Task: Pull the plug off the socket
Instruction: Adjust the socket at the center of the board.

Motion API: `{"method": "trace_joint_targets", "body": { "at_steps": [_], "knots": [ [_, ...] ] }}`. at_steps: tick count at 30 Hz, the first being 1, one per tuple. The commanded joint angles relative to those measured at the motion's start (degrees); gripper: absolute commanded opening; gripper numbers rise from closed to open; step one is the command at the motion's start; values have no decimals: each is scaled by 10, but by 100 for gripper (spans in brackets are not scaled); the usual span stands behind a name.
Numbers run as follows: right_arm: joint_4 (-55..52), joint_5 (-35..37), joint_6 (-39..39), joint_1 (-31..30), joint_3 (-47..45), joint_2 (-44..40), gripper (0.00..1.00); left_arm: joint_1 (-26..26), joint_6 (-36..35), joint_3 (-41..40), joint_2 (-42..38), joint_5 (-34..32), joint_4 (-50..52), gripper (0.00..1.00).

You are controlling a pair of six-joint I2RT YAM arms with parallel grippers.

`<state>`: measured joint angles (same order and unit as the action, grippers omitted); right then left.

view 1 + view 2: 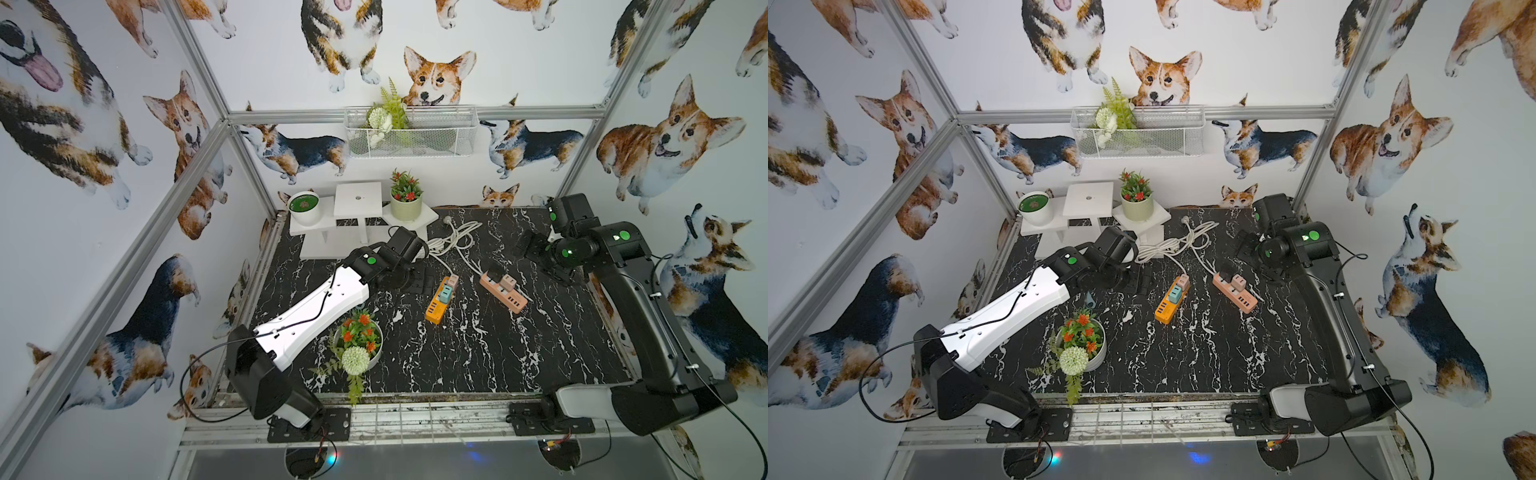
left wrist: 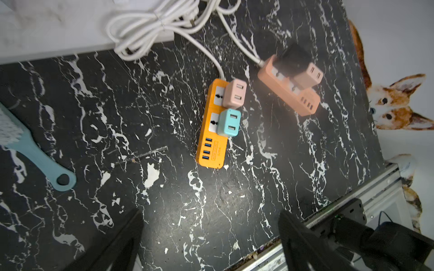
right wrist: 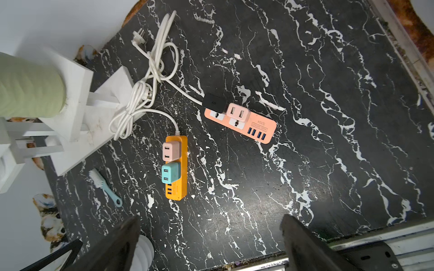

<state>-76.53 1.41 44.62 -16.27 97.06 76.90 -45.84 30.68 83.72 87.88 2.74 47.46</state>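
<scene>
Socket strip [image 2: 211, 150], orange, mid-table, long axis near-to-far, carrying teal plug [image 2: 229, 122] and pink plug [image 2: 234, 93]; left gripper [image 2: 210, 215] nearer, just beside, jaws apart, empty; right gripper [image 3: 210, 219] likewise apart.

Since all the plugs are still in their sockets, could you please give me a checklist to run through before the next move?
1. Left tool open and empty: ok.
2. Right tool open and empty: ok.
3. Teal cube plug and pink cube plug seated in the orange plastic power strip: ok, both are in.
4. That strip held down against the pull: not ok, nothing holds it.
5. Room between those two plugs for a finger: cannot tell.
6. White coiled cable clear of the plugs: ok, the coil lies beyond the strip's end.
</scene>
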Motion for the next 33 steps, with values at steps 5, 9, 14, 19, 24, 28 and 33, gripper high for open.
{"method": "trace_joint_targets", "body": {
  "at_steps": [5, 9, 14, 19, 24, 28, 33],
  "knots": [
    [-28, 11, -3, -35, 9, 20, 100, -27, 4, -52, 25, 31, -64, 85],
    [-30, 16, 5, -52, 8, 28, 98, -43, -11, -57, 52, -1, -53, 74],
    [-27, 13, 12, -60, 0, 32, 97, -73, -19, -81, 65, -48, -72, 72],
    [-21, -6, 23, -60, -13, 36, 95, -103, -23, -113, 83, -81, -131, 72],
    [-10, -26, 31, -60, -34, 35, 92, -108, -33, -118, 108, -100, -179, 71],
    [-7, -35, 36, -60, -45, 35, 92, -108, -49, -99, 139, -114, -173, 72],
    [-1, -51, 41, -60, -55, 37, 92, -108, -61, -96, 173, -112, -192, 75]
  ]
}}
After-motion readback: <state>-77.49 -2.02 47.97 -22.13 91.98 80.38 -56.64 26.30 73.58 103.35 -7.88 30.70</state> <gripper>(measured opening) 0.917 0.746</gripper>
